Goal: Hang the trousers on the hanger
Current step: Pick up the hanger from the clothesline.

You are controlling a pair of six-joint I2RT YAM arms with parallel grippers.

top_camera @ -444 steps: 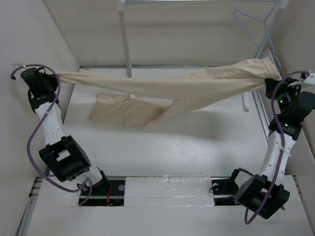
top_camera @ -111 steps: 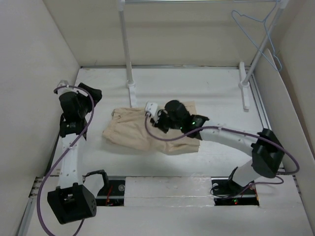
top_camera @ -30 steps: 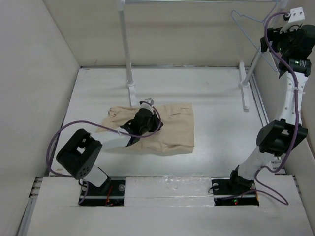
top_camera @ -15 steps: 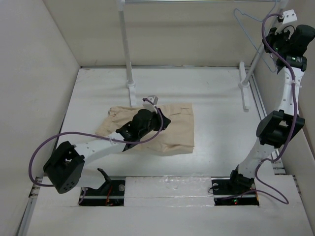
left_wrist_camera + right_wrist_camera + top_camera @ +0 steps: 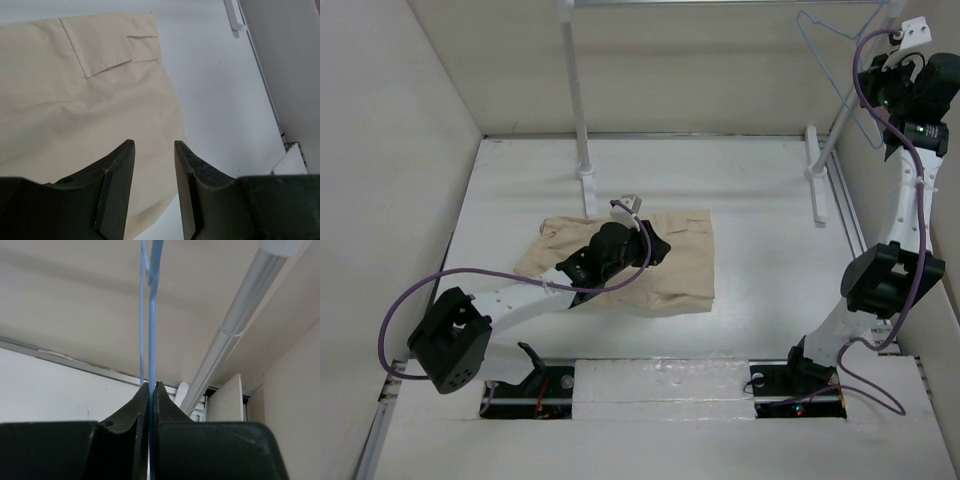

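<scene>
The beige trousers [image 5: 686,258] lie folded on the white table, a back pocket showing in the left wrist view [image 5: 75,100]. My left gripper [image 5: 654,246] hovers just above their middle, jaws open and empty [image 5: 152,146], short of the cloth's right edge. The pale blue wire hanger [image 5: 832,40] hangs high at the back right by the rack. My right gripper [image 5: 876,82] is raised there and shut on one of the hanger's wires [image 5: 152,315], which runs up from between the jaws [image 5: 152,386].
The white rack's left pole [image 5: 575,90] stands just behind the trousers, its foot near their back edge. The right pole [image 5: 850,85] and its foot [image 5: 814,185] stand beside my right arm; this pole also shows in the right wrist view [image 5: 240,325]. Beige walls close both sides.
My right gripper has moved from the trousers up to the hanger and shut on it. My left arm swung its elbow leftward a second ago and now holds still over the trousers.
</scene>
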